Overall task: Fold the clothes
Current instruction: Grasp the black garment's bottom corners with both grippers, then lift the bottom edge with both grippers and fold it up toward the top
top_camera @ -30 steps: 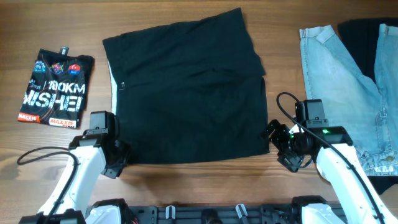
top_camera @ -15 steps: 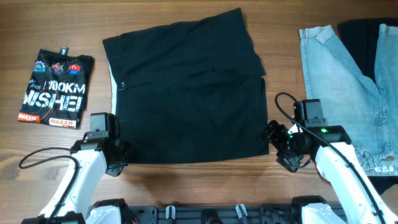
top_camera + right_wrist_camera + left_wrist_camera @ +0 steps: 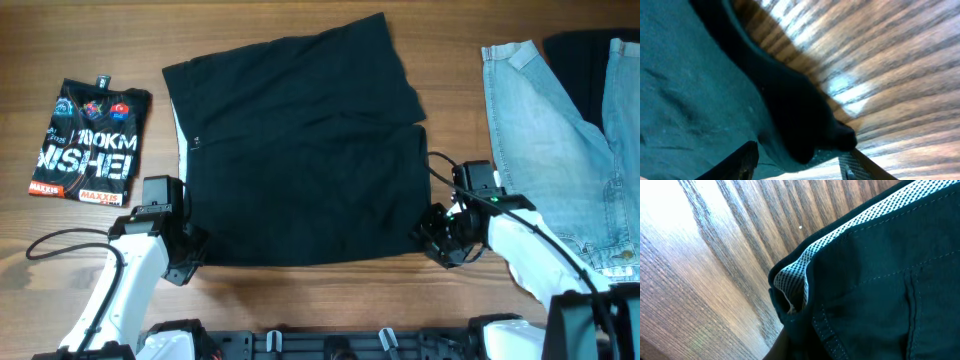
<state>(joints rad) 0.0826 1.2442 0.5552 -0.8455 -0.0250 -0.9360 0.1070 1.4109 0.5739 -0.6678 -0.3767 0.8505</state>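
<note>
- The right gripper is sitting at the near right corner of the black shorts. Its fingers are spread apart, and a bunched fold of the hem is lying between them.
- The left gripper is resting on the opposite near corner. We are seeing the whitish mesh lining curling up right in front of it. Its fingers are lost in the dark cloth, and they are clamped.
- The shorts are lying flat on the wooden table, spreading away from both grippers and filling the space between them.
- Light-blue denim is lying beyond the right gripper on its outer side, overlapping another dark garment.
- A folded printed shirt is sitting beyond the left gripper, on its outer side, apart from the shorts.
</note>
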